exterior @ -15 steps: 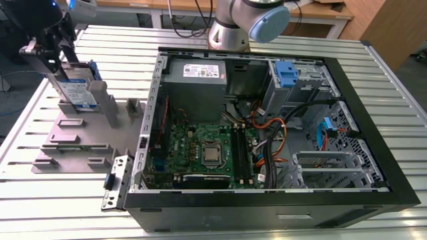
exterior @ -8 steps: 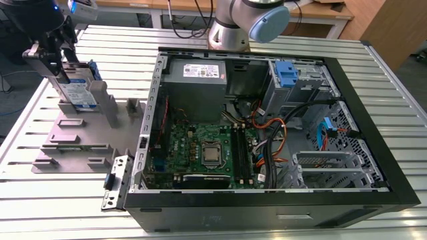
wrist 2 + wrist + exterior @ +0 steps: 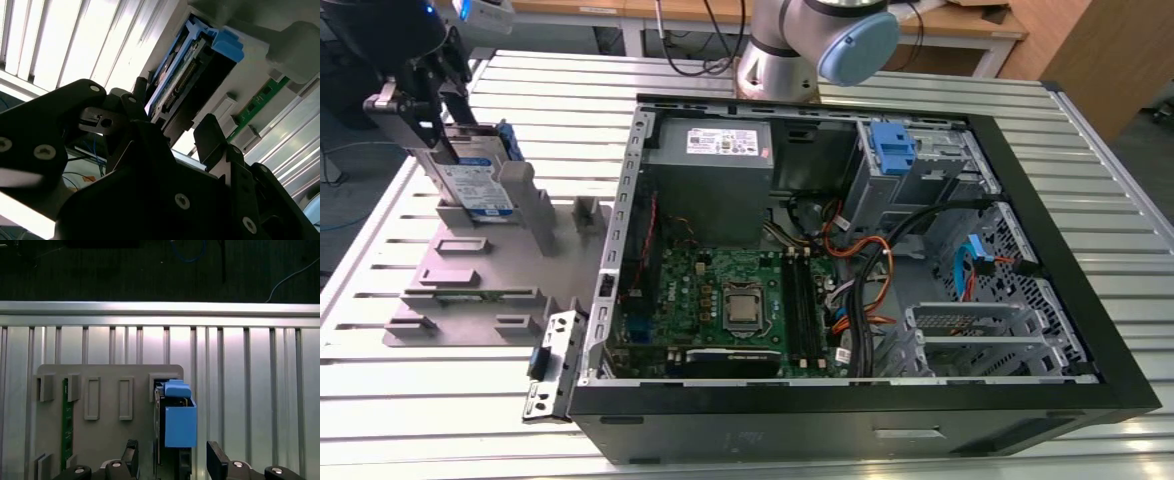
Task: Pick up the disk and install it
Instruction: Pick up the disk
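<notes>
Exterior view looks down from afar over table (image 3: 440, 410) and computer case (image 3: 720, 435). Both wrist views look close-up at the grey holder (image 3: 105, 435), sharing the disk (image 3: 180, 427).

Open PC case (image 3: 854, 430) w/ PSU (image 3: 710, 190), mobo (image 3: 700, 290); grey jig (image 3: 460, 270) beside.

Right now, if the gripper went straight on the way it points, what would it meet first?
Most likely the disk, upright in the grey holder, straight ahead of the open gripper; how near is unclear.
</notes>
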`<state>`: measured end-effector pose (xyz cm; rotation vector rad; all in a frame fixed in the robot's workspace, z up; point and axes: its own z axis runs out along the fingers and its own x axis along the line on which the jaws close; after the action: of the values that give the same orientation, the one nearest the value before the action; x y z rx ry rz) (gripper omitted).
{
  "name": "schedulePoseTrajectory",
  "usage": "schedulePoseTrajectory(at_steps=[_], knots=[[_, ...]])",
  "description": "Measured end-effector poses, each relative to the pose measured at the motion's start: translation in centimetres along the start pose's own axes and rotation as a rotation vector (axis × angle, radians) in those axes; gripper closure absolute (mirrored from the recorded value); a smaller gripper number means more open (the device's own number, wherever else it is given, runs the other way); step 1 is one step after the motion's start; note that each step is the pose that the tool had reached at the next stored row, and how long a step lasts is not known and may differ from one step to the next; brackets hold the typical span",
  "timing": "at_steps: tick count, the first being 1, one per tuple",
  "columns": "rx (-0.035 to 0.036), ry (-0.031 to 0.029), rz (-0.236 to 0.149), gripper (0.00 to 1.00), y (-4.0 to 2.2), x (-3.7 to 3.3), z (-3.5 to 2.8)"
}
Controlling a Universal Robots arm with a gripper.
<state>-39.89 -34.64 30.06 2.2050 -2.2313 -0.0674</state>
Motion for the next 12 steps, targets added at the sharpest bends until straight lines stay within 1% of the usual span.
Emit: schedulePoseTrajectory(at_steps=[7, 12], knots=[[0.0000, -0.0001, 0.000, 0.35, -0.03, -0.01, -0.04], [0.0001, -0.0001, 0.000, 0.35, -0.46, -0.01, -0.02]])
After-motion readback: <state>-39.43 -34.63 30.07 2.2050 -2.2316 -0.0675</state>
